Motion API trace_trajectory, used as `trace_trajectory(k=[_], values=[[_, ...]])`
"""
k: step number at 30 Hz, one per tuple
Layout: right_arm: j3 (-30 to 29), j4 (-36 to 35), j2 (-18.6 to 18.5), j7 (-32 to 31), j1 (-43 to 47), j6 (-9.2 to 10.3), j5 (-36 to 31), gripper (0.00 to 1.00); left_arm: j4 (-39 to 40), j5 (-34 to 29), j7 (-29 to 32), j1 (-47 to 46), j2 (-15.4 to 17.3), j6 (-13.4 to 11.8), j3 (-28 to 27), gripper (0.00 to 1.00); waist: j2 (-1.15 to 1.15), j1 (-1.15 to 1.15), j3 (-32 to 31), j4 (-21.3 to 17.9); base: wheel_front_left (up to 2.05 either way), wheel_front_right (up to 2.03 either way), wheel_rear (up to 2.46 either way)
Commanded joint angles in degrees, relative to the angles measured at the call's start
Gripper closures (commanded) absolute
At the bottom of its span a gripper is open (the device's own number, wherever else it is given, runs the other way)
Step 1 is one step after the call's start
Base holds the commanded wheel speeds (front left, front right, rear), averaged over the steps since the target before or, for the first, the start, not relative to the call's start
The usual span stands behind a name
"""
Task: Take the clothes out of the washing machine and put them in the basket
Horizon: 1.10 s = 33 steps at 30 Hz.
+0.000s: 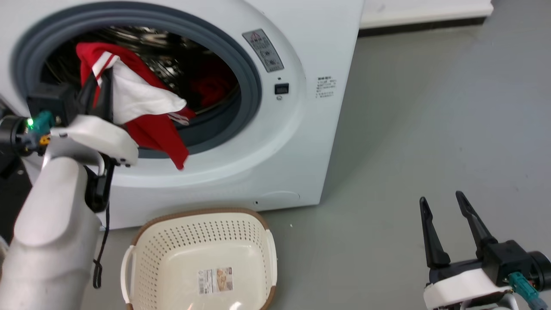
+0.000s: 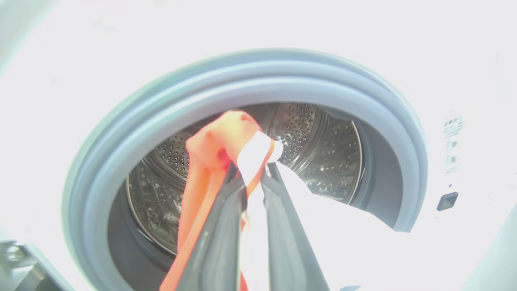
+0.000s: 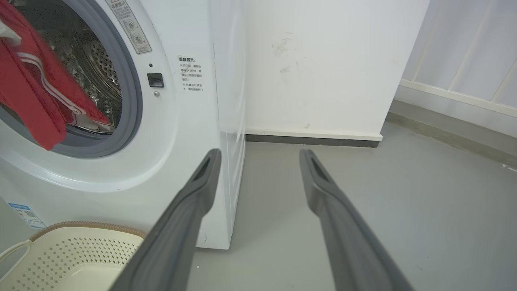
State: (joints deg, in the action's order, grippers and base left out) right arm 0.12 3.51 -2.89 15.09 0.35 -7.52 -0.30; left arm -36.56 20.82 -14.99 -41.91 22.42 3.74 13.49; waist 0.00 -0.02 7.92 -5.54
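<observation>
The left claw (image 1: pixel 97 92) is at the mouth of the washing machine (image 1: pixel 301 129), its two dark fingers pinched together on a red and white garment (image 1: pixel 146 116). In the left wrist view the fingers (image 2: pixel 226 210) nearly meet at their tips, with a fold of red cloth and a white stripe bunched between and over them. The garment hangs from this grip across the lower left of the porthole. Its white part spreads to the right, and a red flap drapes down over the grey rubber ring (image 1: pixel 254 82) onto the white front panel. Deeper inside the steel drum (image 1: pixel 172 56) lies another red piece (image 1: pixel 213 84), dim and hard to make out.

The basket (image 1: pixel 198 213) stands on the floor (image 1: pixel 430 107) just in front of the machine, below the porthole and slightly to its right. No clothes are in it, and a paper label (image 1: pixel 215 280) is on its bottom.

The right claw (image 1: pixel 441 198) is well apart from the machine, low at the right over bare floor. Its fingers are spread wide and hold nothing. In the right wrist view they point towards the machine's corner and the white wall (image 3: pixel 323 60) behind it.
</observation>
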Motion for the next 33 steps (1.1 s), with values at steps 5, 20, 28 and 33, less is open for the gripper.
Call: trace_trajectory(k=[5,20,28,33], values=[[-0.44,0.36,0.04,0.12,2.61,0.06,-0.65,0.0,13.95,-0.28,0.09,9.91,0.31,-3.01,-0.93,1.0,0.0,0.02,-5.15,2.11,0.0,0.0,0.0],[-1.45,-0.6,0.04,0.12,2.57,0.06,-0.25,0.0,40.74,1.64,12.3,32.88,3.18,-8.59,0.6,1.0,0.0,0.02,-3.31,4.92,0.0,0.0,0.0],[-1.03,-1.13,0.04,0.12,-0.62,0.06,-1.08,0.0,26.06,2.29,10.01,32.8,1.07,-6.15,3.7,1.0,0.0,0.02,3.61,3.1,0.0,0.0,0.0],[-1.5,-1.95,0.05,0.12,-2.19,0.06,-1.63,0.0,13.68,1.99,7.16,28.87,-1.2,-4.64,5.21,1.0,0.0,0.02,9.01,1.06,0.0,0.0,0.0]])
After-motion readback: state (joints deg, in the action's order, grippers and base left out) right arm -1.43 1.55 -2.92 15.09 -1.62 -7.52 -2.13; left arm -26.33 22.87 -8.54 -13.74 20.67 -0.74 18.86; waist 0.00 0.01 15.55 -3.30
